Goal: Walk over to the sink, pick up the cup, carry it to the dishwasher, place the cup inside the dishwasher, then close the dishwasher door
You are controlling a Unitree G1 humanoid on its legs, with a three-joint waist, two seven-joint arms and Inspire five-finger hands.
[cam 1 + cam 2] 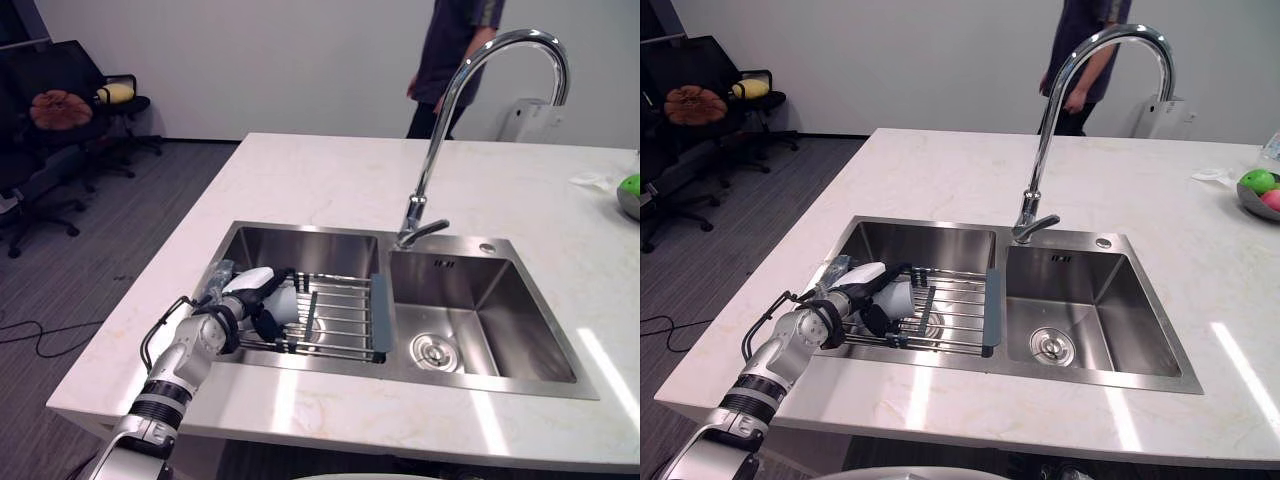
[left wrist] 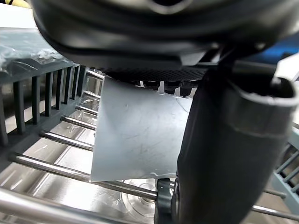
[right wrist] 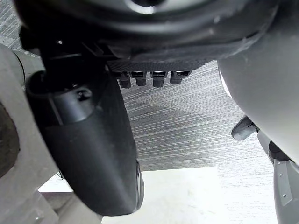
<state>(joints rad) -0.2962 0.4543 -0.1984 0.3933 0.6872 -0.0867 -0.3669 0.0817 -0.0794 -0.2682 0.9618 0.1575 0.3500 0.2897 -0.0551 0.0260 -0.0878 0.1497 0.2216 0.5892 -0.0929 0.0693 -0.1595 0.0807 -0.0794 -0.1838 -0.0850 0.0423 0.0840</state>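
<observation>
Two steel basins make up the sink (image 1: 480,290), set into a pale stone counter (image 1: 330,180), with a tall curved tap (image 1: 440,130) rising from the strip behind the divider. A wire rack (image 1: 345,320) spans the left basin, reaching from its near-left part across to the divider. The cup (image 1: 285,302), small and pale, sits at the left end of that rack, and this is where the robot's left hand (image 1: 245,295) has reached in over the counter's near edge. Its fingers are spread open round the cup, the thumb at one side and the palm close against the other. From the wrist, the cup's lower edge is down at the rack's bars; I cannot tell whether it rests on them or hangs just clear. The right hand (image 3: 93,154) is down over grey striped floor (image 3: 187,126), carrying nothing; it is spread. Beyond the counter a person (image 1: 455,50) in dark clothes stands by the wall. Black office chairs (image 1: 60,110) stand off to the left, and a bowl of fruit (image 1: 1260,190) sits at the counter's far right.
</observation>
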